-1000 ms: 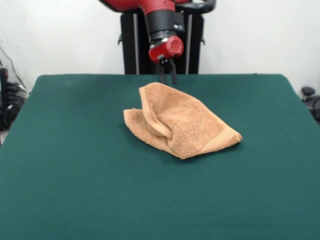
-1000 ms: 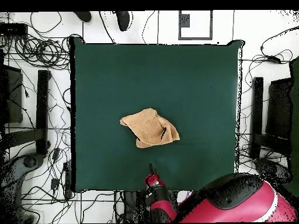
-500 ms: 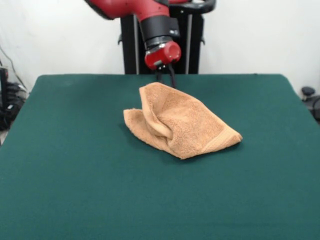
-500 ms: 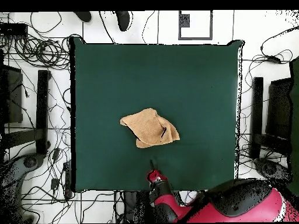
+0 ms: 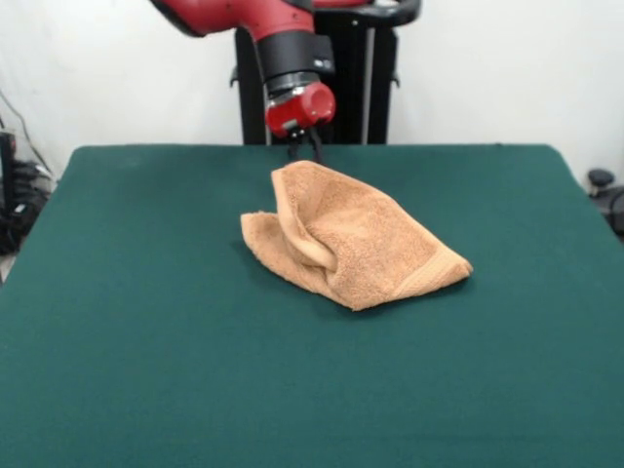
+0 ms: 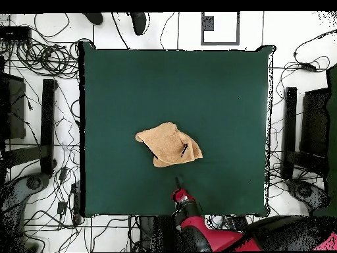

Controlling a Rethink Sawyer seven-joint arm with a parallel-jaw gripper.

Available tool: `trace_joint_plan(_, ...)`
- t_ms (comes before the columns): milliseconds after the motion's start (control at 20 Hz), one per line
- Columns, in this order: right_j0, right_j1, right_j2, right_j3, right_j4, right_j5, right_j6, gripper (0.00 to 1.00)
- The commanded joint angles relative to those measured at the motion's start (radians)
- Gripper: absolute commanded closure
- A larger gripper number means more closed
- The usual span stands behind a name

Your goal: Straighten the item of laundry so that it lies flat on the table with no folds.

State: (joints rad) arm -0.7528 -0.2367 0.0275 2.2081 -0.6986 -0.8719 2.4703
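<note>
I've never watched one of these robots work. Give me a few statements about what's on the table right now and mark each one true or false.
1. The towel lies crumpled, with folds. True.
2. The gripper is clamped on the towel. False: it hangs behind the towel's far edge, holding nothing that shows.
3. The towel is orange-tan on a dark green table. True.
4. The towel hangs over the table's edge. False: it sits near the middle, well inside every edge.
5. A second cloth lies beside the towel. False: the towel is the only item on the table.
</note>
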Motion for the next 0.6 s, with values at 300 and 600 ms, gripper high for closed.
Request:
trace_joint_plan(300, 0.082, -0.271, 0.101, 0.139, 0.15, 0.141, 0.158, 0.0)
trace_joint_plan(600, 0.12, -0.256, 0.091, 0.151, 0.179, 0.096, 0.161, 0.0)
